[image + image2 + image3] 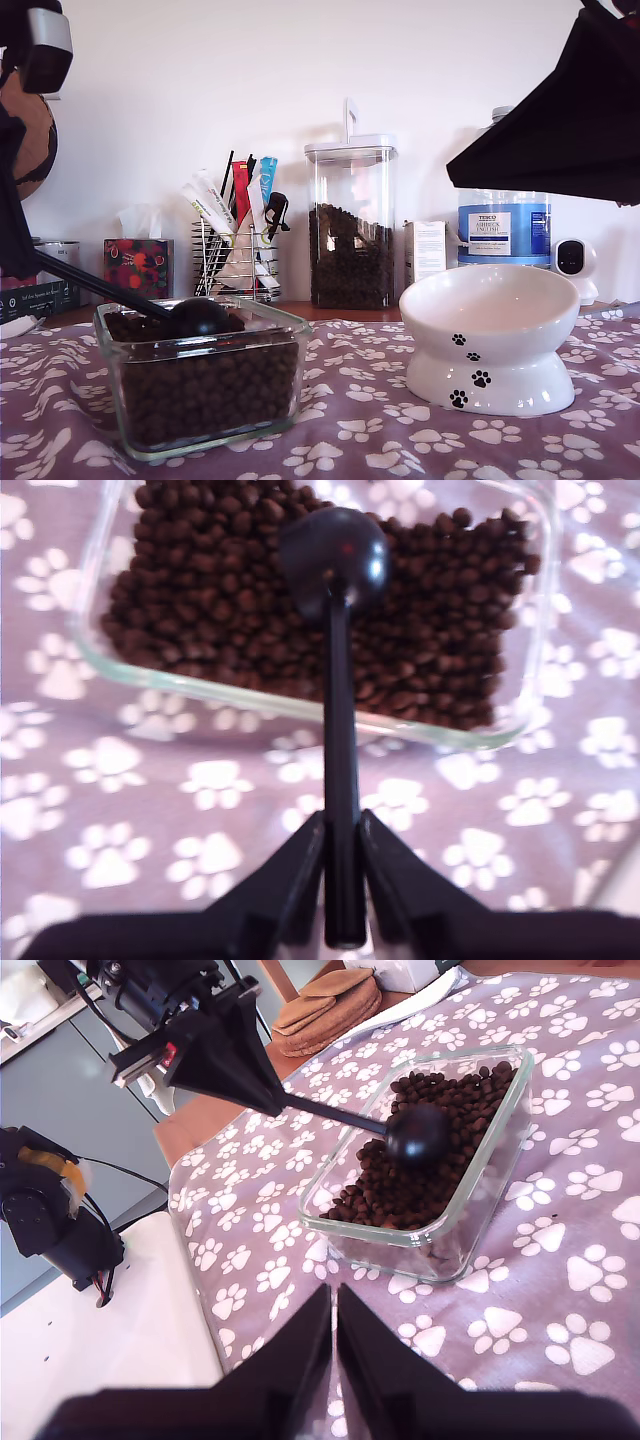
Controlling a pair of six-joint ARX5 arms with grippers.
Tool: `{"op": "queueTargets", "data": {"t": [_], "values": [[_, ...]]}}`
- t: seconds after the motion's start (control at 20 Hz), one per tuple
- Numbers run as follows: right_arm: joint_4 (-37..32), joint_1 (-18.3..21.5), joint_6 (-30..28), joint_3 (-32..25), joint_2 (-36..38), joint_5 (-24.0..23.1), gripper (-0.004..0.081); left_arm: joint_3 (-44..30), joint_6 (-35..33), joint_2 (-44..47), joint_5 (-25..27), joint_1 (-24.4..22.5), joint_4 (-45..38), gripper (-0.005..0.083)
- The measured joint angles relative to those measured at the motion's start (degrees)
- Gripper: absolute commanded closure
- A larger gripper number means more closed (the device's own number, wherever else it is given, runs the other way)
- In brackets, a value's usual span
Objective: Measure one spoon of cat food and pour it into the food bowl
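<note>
- Exterior view's left: your first gripper (343,865) pinches the spoon (185,316) by its handle, cup resting on the kibble (205,385) in the glass dish (200,440).
- Right: the bowl (490,335) stands on the cloth (380,435).
- Your second gripper (335,1345) hangs overhead, fingers pressed together.

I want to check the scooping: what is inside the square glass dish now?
The glass dish holds cat food, with the spoon resting on it, cup turned down, held by my first gripper. Whether kibble is under the cup cannot be seen.
</note>
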State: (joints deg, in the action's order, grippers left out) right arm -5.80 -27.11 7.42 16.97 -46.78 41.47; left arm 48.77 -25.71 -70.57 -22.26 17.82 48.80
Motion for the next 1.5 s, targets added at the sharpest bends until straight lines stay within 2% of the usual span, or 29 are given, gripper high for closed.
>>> {"op": "queueTargets", "data": {"t": [0.1, 0.2, 0.3, 0.45, 0.8, 0.9, 1.1, 1.25, 1.5], "values": [[0.02, 0.00, 0.00, 0.00, 0.00, -0.04, 0.0783, 0.00, 0.00, -2.21, -2.14, -0.04, 0.74, 0.0797], [0.02, 0.00, 0.00, 0.00, 0.00, -0.04, 0.0783, 0.00, 0.00, -4.28, -1.55, -0.02, 0.57, 0.0797], [0.11, 0.00, 0.00, 0.00, 0.00, -0.04, 0.0783, 0.00, -0.17, -5.01, 1.99, 0.26, 0.00, 0.0797], [0.28, 0.00, 0.00, 0.00, 0.00, -0.04, 0.0783, 0.98, -1.62, -5.01, 10.10, 2.45, -0.39, 0.0797], [0.28, 0.00, 0.00, 0.00, 0.00, -0.04, 0.0783, 5.22, -4.57, -5.01, 19.39, 7.80, 0.04, 0.0797], [0.28, 0.00, 0.00, 0.00, 0.00, -0.04, 0.0783, 5.22, -4.48, -5.01, 17.29, 8.74, 1.51, 0.0797], [0.26, 0.00, 0.00, 0.00, 0.00, -0.07, 0.0783, 5.22, -1.53, -5.01, 9.90, 9.05, 7.37, 0.0797], [0.26, 0.00, 0.00, 0.00, 0.00, -0.07, 0.0783, 5.22, 0.57, -5.01, 6.75, 8.63, 10.01, 0.0797], [0.26, 0.00, 0.00, 0.00, 0.00, -0.07, 0.0783, 5.22, 1.60, -6.05, 6.19, 6.78, 9.97, 0.0797]]}}
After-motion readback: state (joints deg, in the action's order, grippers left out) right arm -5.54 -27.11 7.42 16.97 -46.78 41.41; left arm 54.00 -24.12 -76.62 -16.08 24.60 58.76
